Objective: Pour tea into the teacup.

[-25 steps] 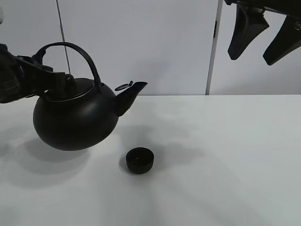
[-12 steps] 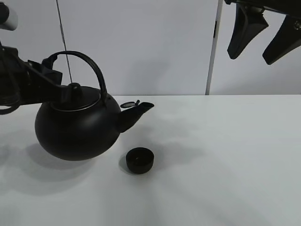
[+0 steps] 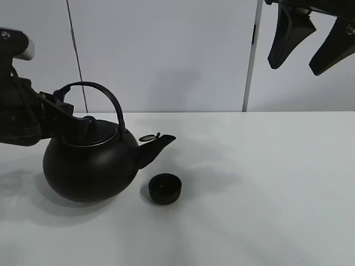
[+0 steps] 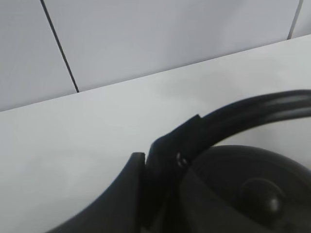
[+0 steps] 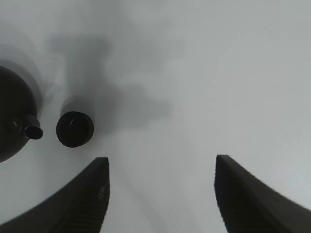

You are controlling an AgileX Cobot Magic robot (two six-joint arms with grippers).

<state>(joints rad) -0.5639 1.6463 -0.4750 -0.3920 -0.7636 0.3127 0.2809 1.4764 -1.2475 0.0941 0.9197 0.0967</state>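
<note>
1. Since the earlier frame, kettle (image 3: pixel 89 166) lowered and spout (image 3: pixel 158 145) levelled.
2. Left gripper (image 3: pixel 65 106) clamped on handle (image 3: pixel 108 98); right gripper (image 3: pixel 310 39) wide open, empty.
3. Teacup (image 3: pixel 165 188) left of centre, beside spout.
4. Likely best: centre spout over teacup, tilt slowly.

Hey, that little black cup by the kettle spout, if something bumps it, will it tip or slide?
The teacup looks low and wide, so it probably slides rather than tips. It is small, likely light, and the table looks smooth, so a nudge may send it skidding.
</note>
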